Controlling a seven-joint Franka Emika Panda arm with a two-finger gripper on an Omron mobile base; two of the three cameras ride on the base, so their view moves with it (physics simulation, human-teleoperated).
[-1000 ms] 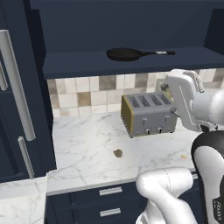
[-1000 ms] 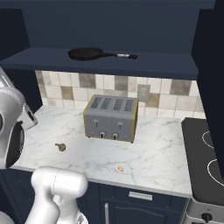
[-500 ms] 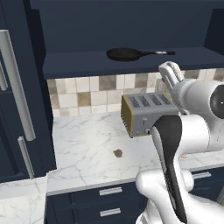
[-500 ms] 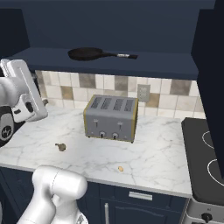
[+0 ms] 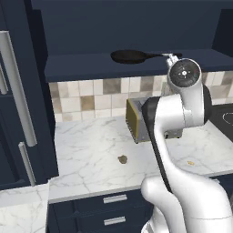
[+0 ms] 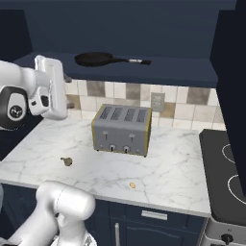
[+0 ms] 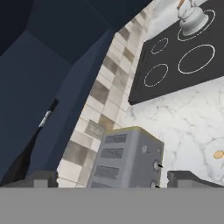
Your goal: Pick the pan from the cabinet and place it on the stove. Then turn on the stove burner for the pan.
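Pan (image 6: 96, 59): lies flat on the cabinet (image 6: 144, 72) shelf, above the toaster (image 6: 122, 129) and a little to its left in the right base view; handle runs along the shelf toward the stove side, so it looks the easiest part to reach.
Gripper (image 7: 111, 179): raised beside the toaster, at about shelf height, apart from the pan; jaws spread wide, nothing between them.
Arm pose: hand is turned sideways, looking over the toaster toward the stove (image 7: 183, 57); judged mid-approach, not yet lined up with the shelf.
Stove: on the bench (image 6: 168, 168) well to the right of the toaster; a small silver pot-like thing (image 7: 192, 17) sits on one far ring.
In the way: shelf front edge above the toaster; toaster itself right under the pan.
Around: two small crumbs (image 6: 67, 161) on the bench in front of the toaster; tiled wall behind it.
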